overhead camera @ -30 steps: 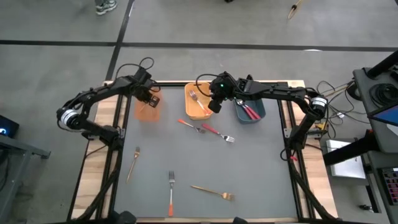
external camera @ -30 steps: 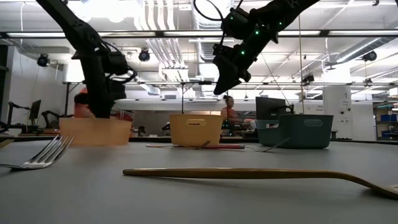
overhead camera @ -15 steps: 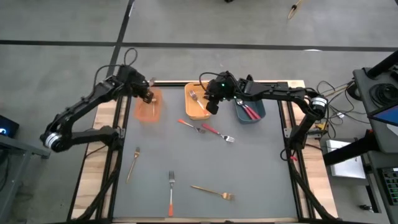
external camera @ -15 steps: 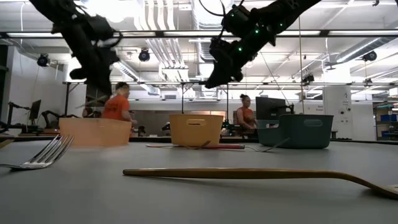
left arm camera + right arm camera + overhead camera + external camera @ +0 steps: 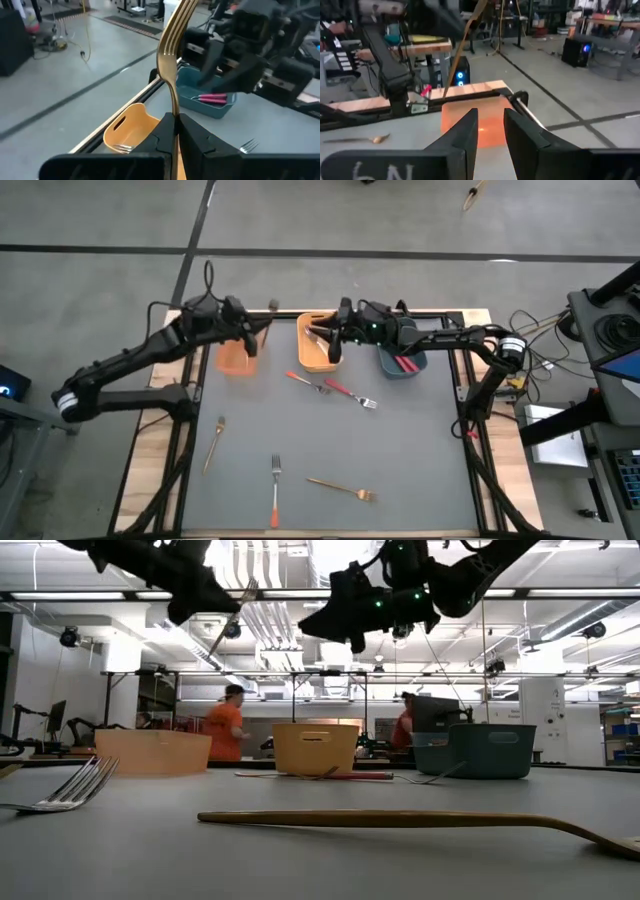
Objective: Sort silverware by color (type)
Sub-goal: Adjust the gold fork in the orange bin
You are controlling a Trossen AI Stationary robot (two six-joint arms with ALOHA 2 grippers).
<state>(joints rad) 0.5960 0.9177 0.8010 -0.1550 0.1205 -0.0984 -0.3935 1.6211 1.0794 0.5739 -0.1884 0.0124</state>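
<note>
Lifted since a moment ago, the left tool (image 5: 176,131) grips a slim all-gold fork (image 5: 172,55) — tines up; right tool (image 5: 490,131) stands apart, empty.

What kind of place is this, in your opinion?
Probably a robotics lab or workshop. The low view shows exposed ceiling pipes and workbenches with people beyond the table; the right wrist view shows a computer tower on a concrete floor. Another dark robot arm stands nearby.

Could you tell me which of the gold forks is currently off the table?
The gold fork clamped upright in the left pincer, raised above the orange bin. The other two gold forks, one near the left edge and one at the front, lie flat on the mat.
</note>
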